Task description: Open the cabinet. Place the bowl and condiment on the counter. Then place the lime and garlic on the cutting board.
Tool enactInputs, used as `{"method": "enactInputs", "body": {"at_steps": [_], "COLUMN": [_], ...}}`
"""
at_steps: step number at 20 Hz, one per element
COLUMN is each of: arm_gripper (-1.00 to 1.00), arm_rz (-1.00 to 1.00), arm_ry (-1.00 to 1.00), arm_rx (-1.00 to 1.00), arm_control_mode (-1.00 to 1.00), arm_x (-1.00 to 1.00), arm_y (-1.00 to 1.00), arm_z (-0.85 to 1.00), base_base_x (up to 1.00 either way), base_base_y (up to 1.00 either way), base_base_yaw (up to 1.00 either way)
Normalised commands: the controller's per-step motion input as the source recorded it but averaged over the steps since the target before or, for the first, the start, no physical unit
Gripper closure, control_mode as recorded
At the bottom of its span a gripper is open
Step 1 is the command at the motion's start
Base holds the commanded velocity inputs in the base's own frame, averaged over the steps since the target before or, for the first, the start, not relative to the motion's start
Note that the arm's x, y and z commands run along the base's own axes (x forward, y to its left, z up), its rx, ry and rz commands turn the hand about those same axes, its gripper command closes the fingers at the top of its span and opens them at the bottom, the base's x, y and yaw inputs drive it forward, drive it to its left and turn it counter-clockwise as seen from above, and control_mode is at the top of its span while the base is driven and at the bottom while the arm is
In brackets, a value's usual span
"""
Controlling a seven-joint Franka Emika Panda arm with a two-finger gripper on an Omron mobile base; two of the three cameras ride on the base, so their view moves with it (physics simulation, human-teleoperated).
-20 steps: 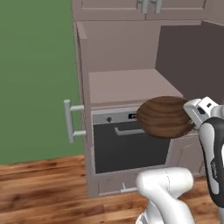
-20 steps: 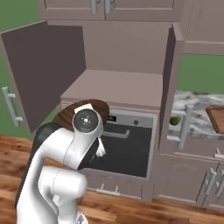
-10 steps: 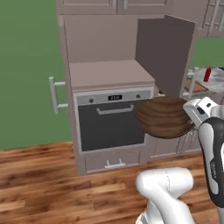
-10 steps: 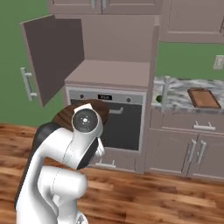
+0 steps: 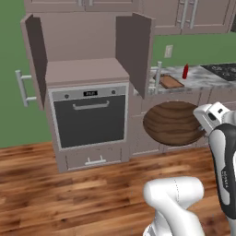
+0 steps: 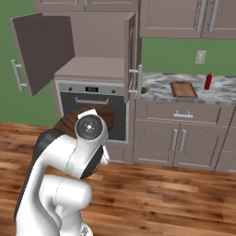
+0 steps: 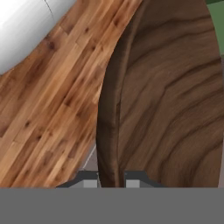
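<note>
Open taupe cabinet doors [image 5: 134,48] stand just beside the marble counter [image 6: 161,92], where a red squeeze bottle [image 6: 208,81] stands beside the reddish cutting board [image 6: 183,89]. The gripper [image 7: 111,180] clamps the rim of the wide, grain-lined dark wooden bowl [image 5: 173,123], held tilted above the plank floor [image 5: 55,193].

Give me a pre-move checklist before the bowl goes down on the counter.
1. Tool shut on the bowl rim: ok.
2. Cabinet doors open: ok.
3. Condiment already standing on the counter: ok.
4. Free marble left for the wide bowl beside the cutting board: ok.
5. Bowl over the counter: not ok, it hangs in front of the lower doors.
6. Garlic on the board: not ok.
</note>
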Motion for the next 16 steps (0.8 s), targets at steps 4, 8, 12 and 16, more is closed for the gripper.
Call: {"method": "enactInputs", "body": {"at_steps": [4, 8, 12, 16], "arm_gripper": [1.00, 1.00, 1.00, 1.00], "arm_rz": [0.00, 0.00, 0.00, 0.00], "arm_ry": [0.00, 0.00, 0.00, 0.00], "arm_rx": [0.00, 0.00, 0.00, 0.00], "arm_control_mode": [1.00, 1.00, 1.00, 1.00], "arm_x": [0.00, 0.00, 0.00, 0.00], "arm_y": [0.00, 0.00, 0.00, 0.00], "arm_z": [0.00, 0.00, 0.00, 0.00], "base_base_x": [-0.29, -0.10, 0.00, 0.08], "base_base_y": [-0.86, -0.84, -0.76, -0.72], "base_base_yaw": [-0.03, -0.01, 0.00, 0.00]}}
